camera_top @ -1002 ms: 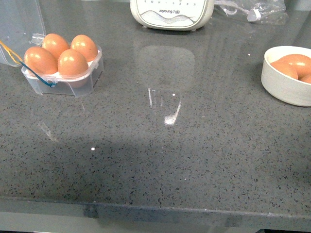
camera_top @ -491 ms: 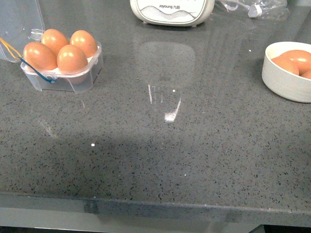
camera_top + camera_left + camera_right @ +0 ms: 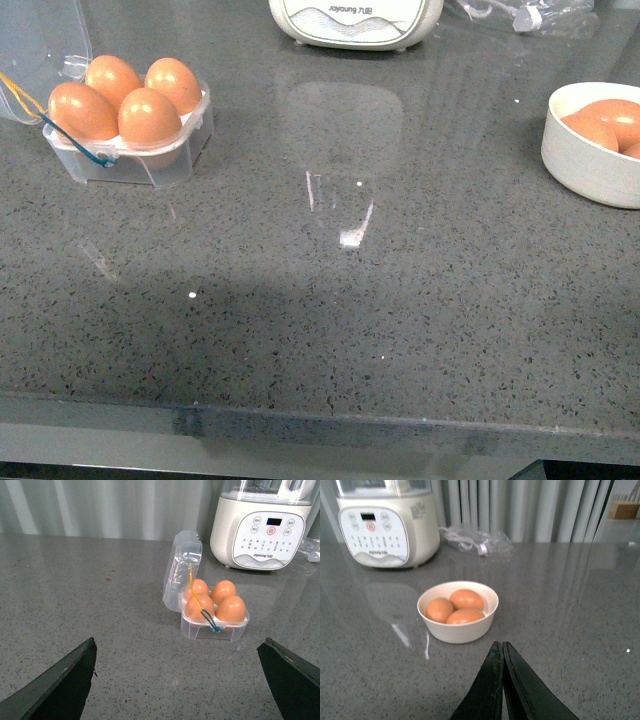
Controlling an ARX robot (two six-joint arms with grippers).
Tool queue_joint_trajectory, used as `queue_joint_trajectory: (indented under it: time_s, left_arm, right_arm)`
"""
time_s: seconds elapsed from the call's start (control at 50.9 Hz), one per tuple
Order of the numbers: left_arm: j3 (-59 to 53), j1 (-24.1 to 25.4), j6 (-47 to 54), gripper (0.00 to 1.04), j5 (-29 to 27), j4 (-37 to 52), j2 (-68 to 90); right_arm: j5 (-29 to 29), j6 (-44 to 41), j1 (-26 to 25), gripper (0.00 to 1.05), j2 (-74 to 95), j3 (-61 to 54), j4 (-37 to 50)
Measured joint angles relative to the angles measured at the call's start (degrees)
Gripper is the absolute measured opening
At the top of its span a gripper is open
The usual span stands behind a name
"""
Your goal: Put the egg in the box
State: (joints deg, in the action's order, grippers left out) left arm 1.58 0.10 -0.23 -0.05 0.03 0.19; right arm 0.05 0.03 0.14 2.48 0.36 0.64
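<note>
Because all four cups of the clear plastic four-cup egg box (image 3: 165,165) are filled with smooth orange-brown eggs (image 3: 150,115), the egg named in the task most likely already sits among them, though which of the four it is cannot be told. The box stands at the far left of the grey speckled stone surface (image 3: 330,330), and its hinged clear lid (image 3: 182,570) stands up behind the cups, so they are open from above. The left gripper (image 3: 179,645) faces the box from a distance, spread wide and carrying nothing, which suits an arm clear of the eggs. Well apart, on the right, a round white bowl (image 3: 460,630) keeps three more brown eggs (image 3: 466,599) from rolling. The right gripper (image 3: 501,647) points toward that bowl with its fingers pressed together and nothing between them. A cream-white kitchen appliance with a button panel (image 3: 355,22) stands at the back. With no empty cup left, the filling looks finished; only closing the lid might remain.
</note>
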Motion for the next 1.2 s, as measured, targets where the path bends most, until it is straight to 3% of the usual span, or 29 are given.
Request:
queue_joint_trajectory:
  time_s: [0.197, 0.668, 1.199]
  left_arm:
    - [0.0, 0.0, 0.0, 0.98, 0.0, 0.0, 0.0]
    - [0.0, 0.0, 0.0, 0.98, 0.0, 0.0, 0.0]
    - [0.0, 0.0, 0.0, 0.98, 0.0, 0.0, 0.0]
  right_arm:
    - [0.0, -0.1, 0.0, 0.04, -2.2, 0.0, -0.6]
    - [0.0, 0.0, 0.0, 0.97, -2.2, 0.0, -0.6]
    - [0.0, 0.0, 0.0, 0.97, -2.2, 0.0, -0.6]
